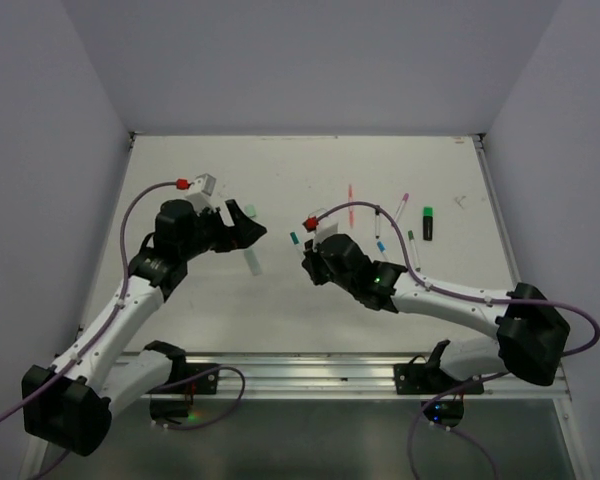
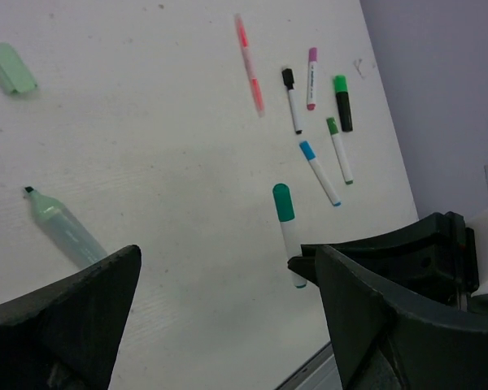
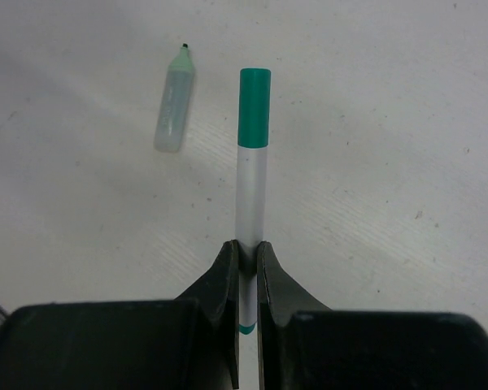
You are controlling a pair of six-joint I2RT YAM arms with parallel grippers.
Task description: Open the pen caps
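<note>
Right gripper (image 3: 248, 253) pinches the white barrel of the teal pen (image 3: 250, 203), teal cap (image 3: 254, 107) still on and aimed at the left gripper (image 2: 215, 260), whose jaws stand spread wide and empty over the middle of the desk (image 1: 280, 170). One looks done: the pale green cap (image 2: 10, 68) lies apart from its highlighter (image 2: 63, 229). Six more pens (image 2: 322, 176) lie capped toward the desk's right edge, so most of the job remains.
</note>
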